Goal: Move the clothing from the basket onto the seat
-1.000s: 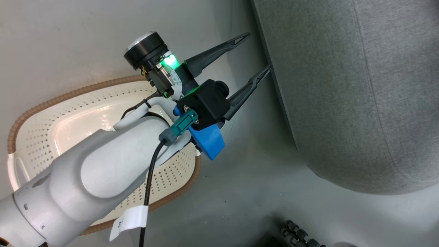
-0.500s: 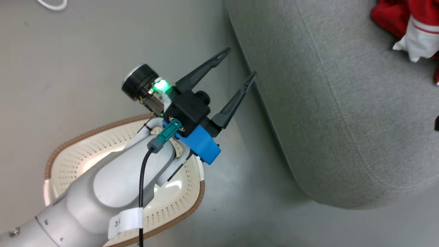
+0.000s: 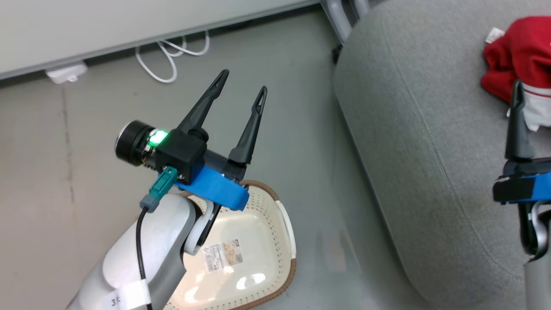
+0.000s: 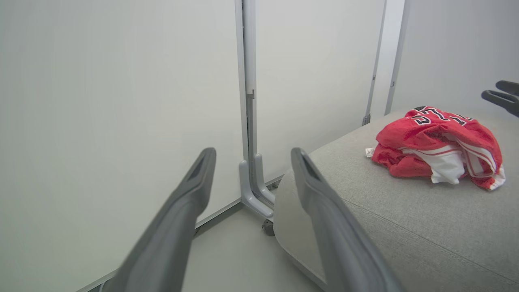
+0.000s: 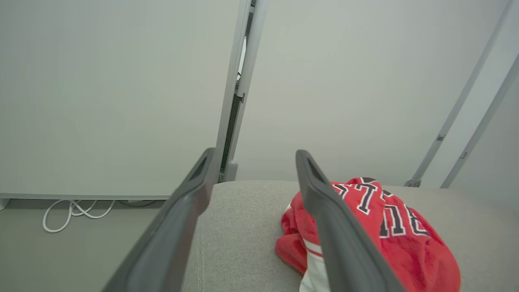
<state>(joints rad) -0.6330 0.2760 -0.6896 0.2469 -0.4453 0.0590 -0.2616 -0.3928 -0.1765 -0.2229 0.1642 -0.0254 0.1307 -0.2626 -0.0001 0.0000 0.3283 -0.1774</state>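
Compared with half a second ago, your head camera has swung, so the wall's foot and a looped white cable (image 3: 172, 64) on the floor now show. The left gripper (image 3: 243, 82) now points up that view towards the wall rather than at the seat's edge. Its fingers are spread and grip nothing, and it hangs over the far rim of the basket (image 3: 287, 224). The right gripper (image 5: 254, 153) has come in at the right edge of the head view. It is also released, fingers apart, with nothing between them.

The clothing (image 3: 514, 56) lies bunched on the seat (image 3: 430, 129), well apart from the basket, which stands on the floor beside the seat.

For writing, the red garment bears dark block letters outlined in white, but they are too folded to read as a word. A printed sticker (image 3: 221, 256) sits on the basket's floor, its text too small to make out. A white tag (image 3: 127, 296) on the left forearm shows a "3" and no more that you can read.
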